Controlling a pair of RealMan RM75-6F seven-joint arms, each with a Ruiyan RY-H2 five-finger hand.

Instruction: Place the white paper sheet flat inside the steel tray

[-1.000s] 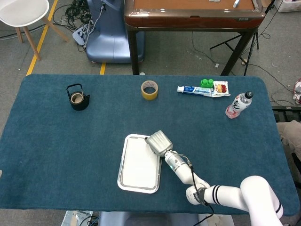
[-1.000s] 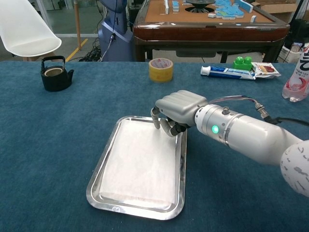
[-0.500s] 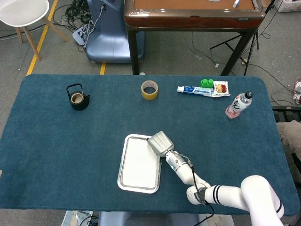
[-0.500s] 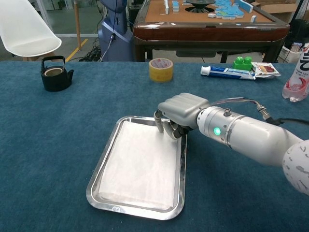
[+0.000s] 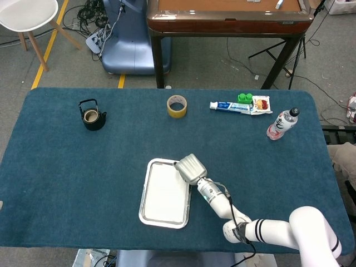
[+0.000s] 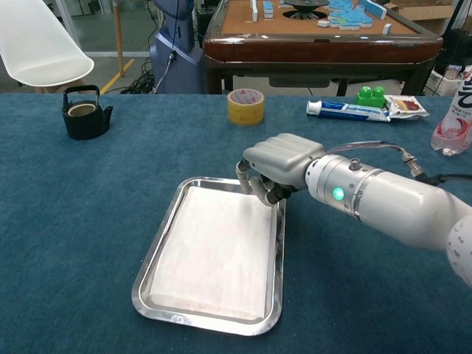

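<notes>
Paper: we find the white paper sheet lying flat inside the steel tray, within its rim.
Tray: on the blue table, toward the robot from the tape roll.
Right hand: the right hand hangs over the tray's far right corner, fingers curled in, gripping nothing; fingertips at the rim.
Left hand: we see none in either view.
Kettle: a black kettle stands well left of the tray.

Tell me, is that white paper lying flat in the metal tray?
Yes: the white paper sheet lies spread inside the steel tray, within its rim.
</notes>
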